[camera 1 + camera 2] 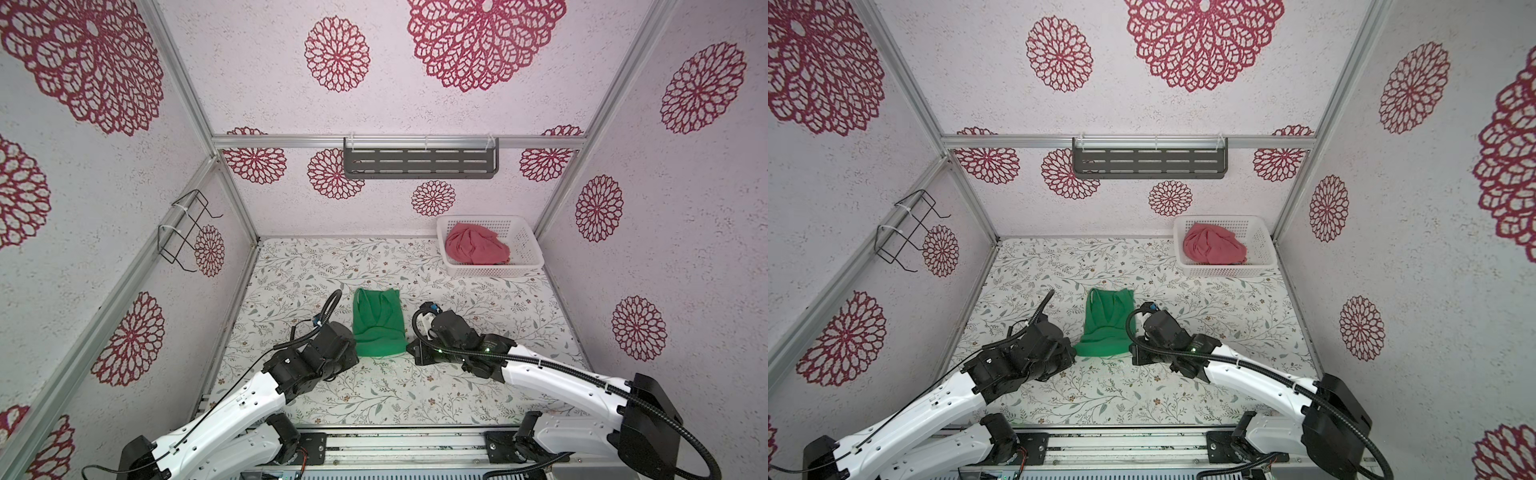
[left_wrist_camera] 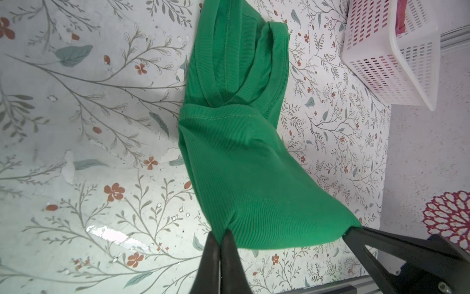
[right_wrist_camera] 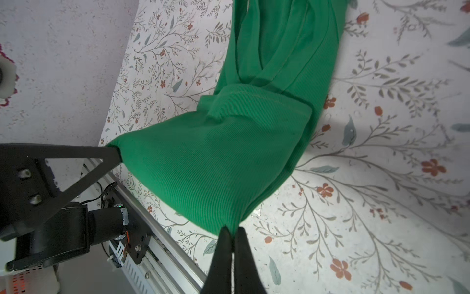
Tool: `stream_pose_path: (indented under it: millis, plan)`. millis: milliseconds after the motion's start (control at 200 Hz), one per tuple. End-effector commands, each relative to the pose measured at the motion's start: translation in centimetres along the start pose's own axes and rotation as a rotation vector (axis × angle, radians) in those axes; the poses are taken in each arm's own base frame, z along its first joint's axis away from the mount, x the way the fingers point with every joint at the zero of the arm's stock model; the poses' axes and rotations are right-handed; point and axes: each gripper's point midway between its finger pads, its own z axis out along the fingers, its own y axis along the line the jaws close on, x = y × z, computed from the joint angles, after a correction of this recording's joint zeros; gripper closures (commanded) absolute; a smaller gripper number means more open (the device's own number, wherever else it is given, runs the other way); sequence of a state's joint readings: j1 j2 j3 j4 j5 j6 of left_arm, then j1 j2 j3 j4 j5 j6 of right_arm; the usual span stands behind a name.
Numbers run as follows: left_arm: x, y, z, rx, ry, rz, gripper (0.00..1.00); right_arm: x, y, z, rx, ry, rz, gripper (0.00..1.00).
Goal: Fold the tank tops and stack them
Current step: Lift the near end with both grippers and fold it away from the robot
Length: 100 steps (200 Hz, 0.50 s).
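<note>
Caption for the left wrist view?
The left gripper and right gripper each pinch a corner of the green tank top.

The green tank top (image 1: pixel 379 328) is a bright plain green, finely ribbed, with paler stitching along its hem. At two o'clock on the table, the red tank top (image 1: pixel 476 248) is a plain dusty pinkish red, inside a white basket (image 1: pixel 494 271) pierced with small slots. The table (image 1: pixel 311 266) is off-white, printed with grey-green leafy twigs and small rust-red flowers. The walls (image 1: pixel 270 75) are pale and speckled, with crimson rosettes. The left end effector (image 2: pixel 220 240) and right end effector (image 3: pixel 232 233) are black
</note>
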<state>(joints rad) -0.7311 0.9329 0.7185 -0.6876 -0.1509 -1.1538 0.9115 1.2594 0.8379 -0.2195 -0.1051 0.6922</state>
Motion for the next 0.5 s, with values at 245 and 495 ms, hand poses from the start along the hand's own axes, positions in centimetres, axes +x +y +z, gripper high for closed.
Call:
stream_pose_path:
  millis: [245, 495]
  plan:
    - [-8.1, -1.6, 2.7, 0.033, -0.060, 0.087, 1.00, -7.3, -2.0, 1.7, 0.018, -0.037, -0.071, 1.00]
    - [-13.1, -2.8, 5.7, 0.038, -0.065, 0.136, 1.00, -11.1, -3.1, 4.4, 0.022, -0.021, -0.117, 1.00]
